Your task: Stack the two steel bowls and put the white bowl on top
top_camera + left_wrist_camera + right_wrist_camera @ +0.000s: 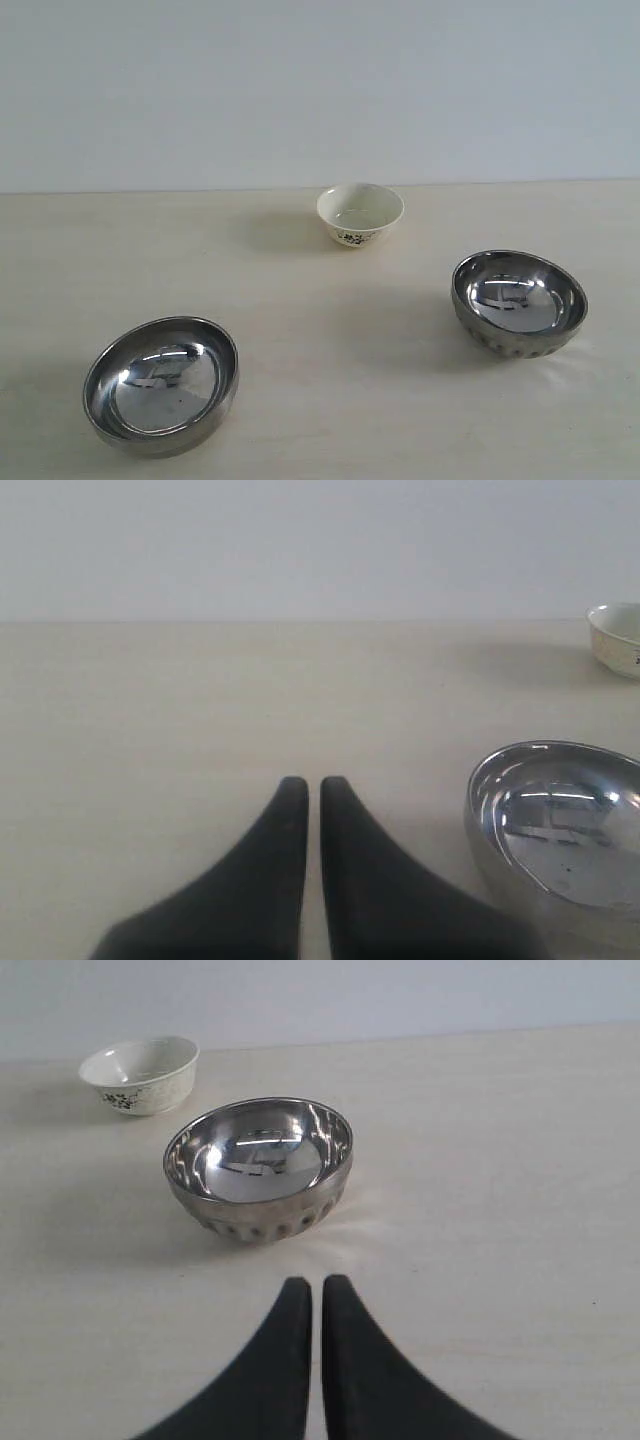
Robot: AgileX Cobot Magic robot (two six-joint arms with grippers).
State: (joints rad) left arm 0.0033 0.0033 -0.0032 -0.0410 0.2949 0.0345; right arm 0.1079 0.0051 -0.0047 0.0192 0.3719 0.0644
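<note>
We see a smooth metal bowl [160, 385] at eight o'clock in the exterior view. It is shiny like a mirror, inside and out. The ribbed metal bowl [518, 303] at three o'clock is just as shiny inside, but its lower outside has bumpy ribs. The white bowl [360, 213], near the middle toward two o'clock, looks like glossy china with a dark flower print. The table [330, 340] looks like pale wood, dull, with faint lines. The left gripper [313, 783] and right gripper [316, 1282] look black, smooth and dull.
</note>
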